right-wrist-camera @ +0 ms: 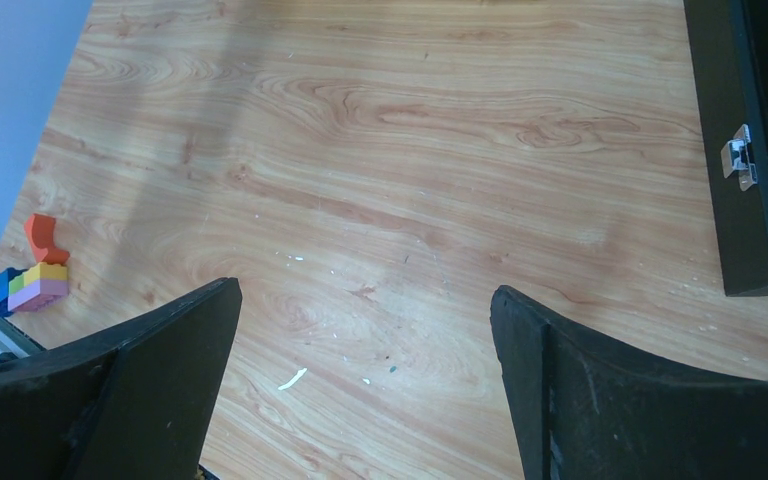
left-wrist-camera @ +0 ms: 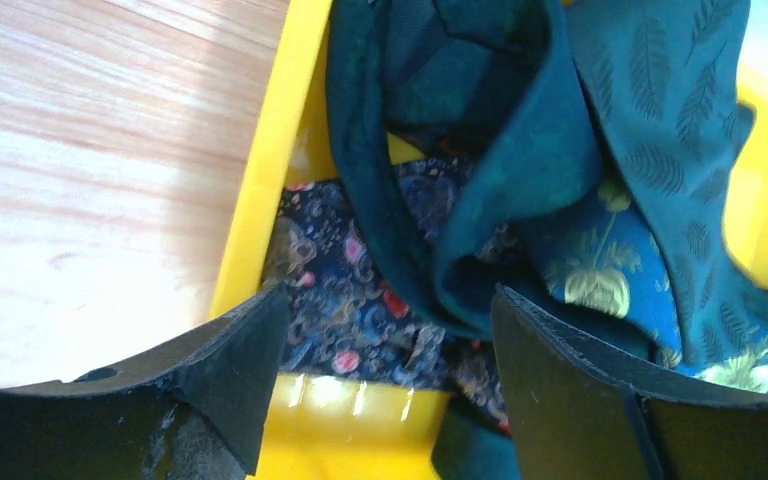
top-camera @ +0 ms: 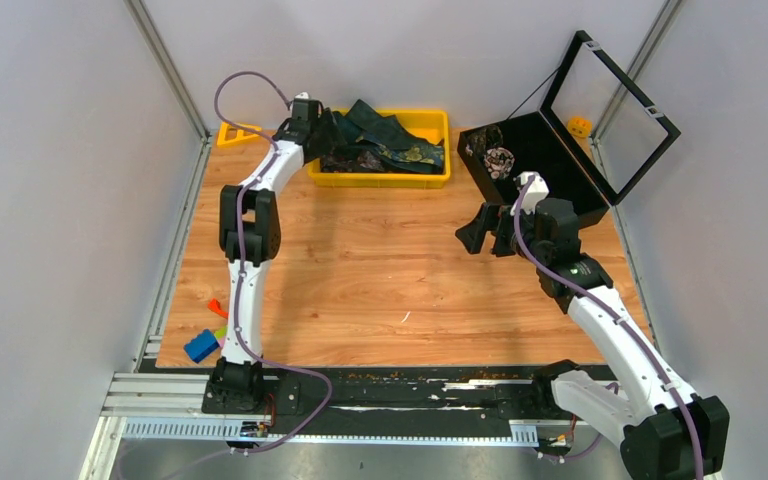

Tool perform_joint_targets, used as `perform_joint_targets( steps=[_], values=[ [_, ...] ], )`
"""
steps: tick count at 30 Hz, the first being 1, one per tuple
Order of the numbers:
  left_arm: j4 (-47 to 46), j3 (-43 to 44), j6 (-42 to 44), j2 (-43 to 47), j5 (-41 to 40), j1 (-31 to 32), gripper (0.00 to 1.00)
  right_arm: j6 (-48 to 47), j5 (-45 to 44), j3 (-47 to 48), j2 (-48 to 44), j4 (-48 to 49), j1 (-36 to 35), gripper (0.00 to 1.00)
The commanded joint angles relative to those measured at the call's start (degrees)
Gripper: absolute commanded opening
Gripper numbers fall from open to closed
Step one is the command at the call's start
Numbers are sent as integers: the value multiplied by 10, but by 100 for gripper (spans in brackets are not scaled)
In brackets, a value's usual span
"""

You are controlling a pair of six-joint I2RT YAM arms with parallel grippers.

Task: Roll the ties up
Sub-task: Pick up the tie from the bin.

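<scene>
Several ties (top-camera: 385, 140) lie heaped in the yellow tray (top-camera: 430, 178) at the back. In the left wrist view a dark teal-green tie (left-wrist-camera: 520, 170) lies folded over a dark floral tie (left-wrist-camera: 360, 300) and a blue one with gold flowers (left-wrist-camera: 600, 270). My left gripper (left-wrist-camera: 390, 330) is open over the tray's left end (top-camera: 322, 135), its fingers astride the tie heap, holding nothing. My right gripper (top-camera: 487, 232) is open and empty above bare wood (right-wrist-camera: 360, 300), left of the black case (top-camera: 535, 160). A rolled patterned tie (top-camera: 500, 160) sits in the case.
The black case's clear lid (top-camera: 610, 105) stands open at the back right; its wall and latch (right-wrist-camera: 740, 160) show in the right wrist view. Toy blocks (top-camera: 205, 340) lie at the front left, also in the right wrist view (right-wrist-camera: 30, 280). Grey walls close both sides.
</scene>
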State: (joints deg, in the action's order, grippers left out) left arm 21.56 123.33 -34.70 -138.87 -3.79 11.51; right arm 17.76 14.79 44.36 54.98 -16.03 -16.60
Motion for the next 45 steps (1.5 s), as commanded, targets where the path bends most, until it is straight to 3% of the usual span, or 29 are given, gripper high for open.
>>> perform_joint_targets(
  steps=[1,8,12,16,18,21,22,37,45],
  values=[
    [-82,58,-33,-26,49,-15,81,-1,22,12,0,19,0,98],
    [-135,86,-61,-83,90,-26,74,1,29,9,3,21,1,97],
    [-152,97,-78,-107,93,-28,62,1,31,10,3,21,0,97],
    [-180,98,-108,-127,109,-28,55,-1,32,10,4,20,0,97],
    [-187,107,-123,-137,122,-28,37,-1,29,11,4,16,0,97],
    [-185,104,-143,-131,136,-28,3,-2,21,10,0,15,0,97],
    [-183,97,-146,-123,137,-28,0,-2,19,9,0,16,0,97],
    [-193,-176,-166,180,147,-25,0,-3,10,8,10,14,0,97],
    [-183,-267,-150,301,142,-10,0,-4,6,7,14,13,0,97]
  ],
)
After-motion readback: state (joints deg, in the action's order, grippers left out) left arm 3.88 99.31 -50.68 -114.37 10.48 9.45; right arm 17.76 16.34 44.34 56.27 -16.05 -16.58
